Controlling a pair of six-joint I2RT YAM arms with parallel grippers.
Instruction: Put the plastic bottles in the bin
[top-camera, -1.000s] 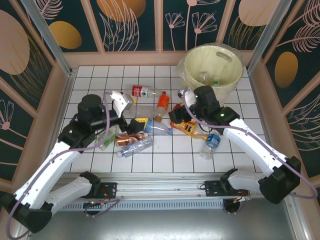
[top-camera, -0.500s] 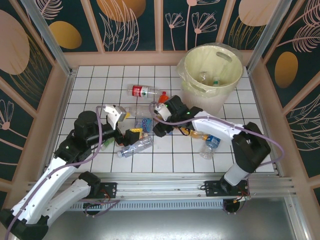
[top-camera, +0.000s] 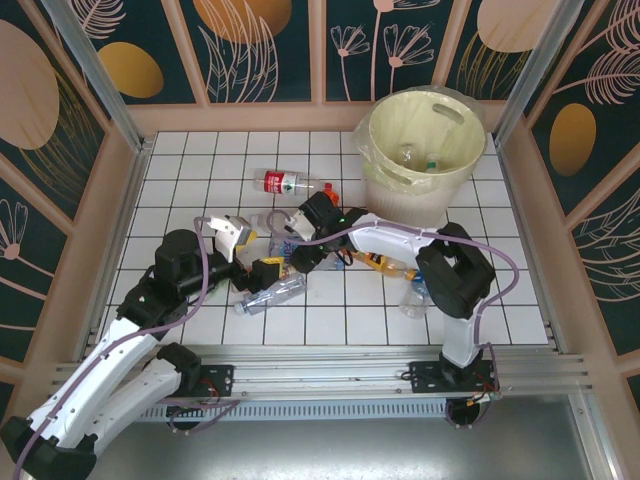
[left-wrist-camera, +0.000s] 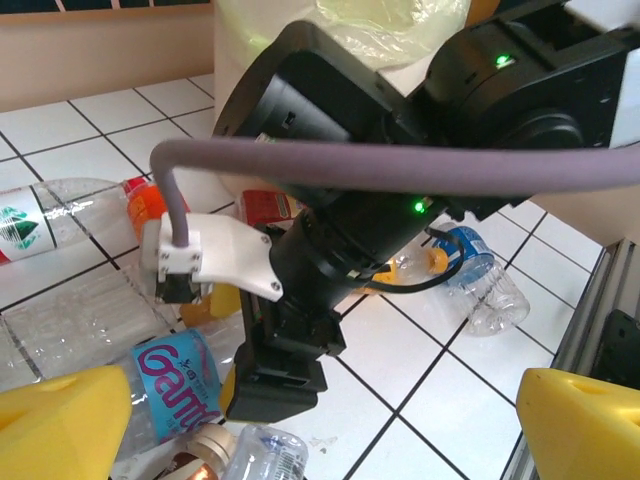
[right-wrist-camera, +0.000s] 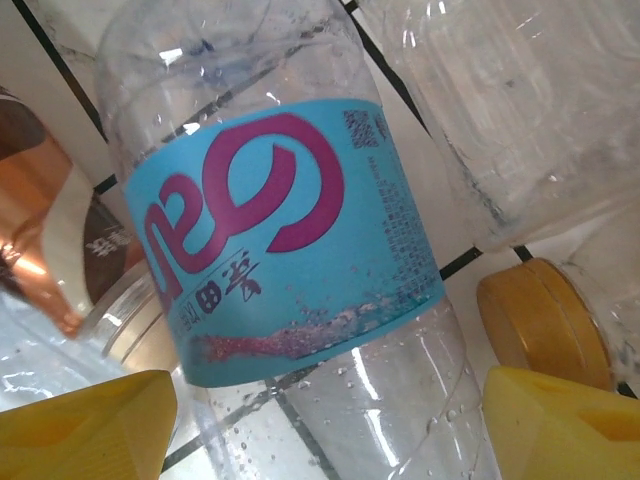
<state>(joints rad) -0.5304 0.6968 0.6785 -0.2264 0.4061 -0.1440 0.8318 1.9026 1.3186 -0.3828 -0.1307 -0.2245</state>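
Right arm (left-wrist-camera: 340, 230) before me.
It hangs centre-frame above a blue-labelled bottle (left-wrist-camera: 175, 385) at lower left; my yellow fingertips (left-wrist-camera: 60, 410) stand apart.

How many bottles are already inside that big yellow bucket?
2: a clear bottle near the middle of the bin, and a green-capped bottle just right of it. Others may be hidden below the rim.

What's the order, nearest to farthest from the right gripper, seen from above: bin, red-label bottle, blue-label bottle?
1. Blue-label bottle, directly beneath the right gripper.
2. Red-label bottle, on the tiles farther back.
3. Bin, in the far right corner.
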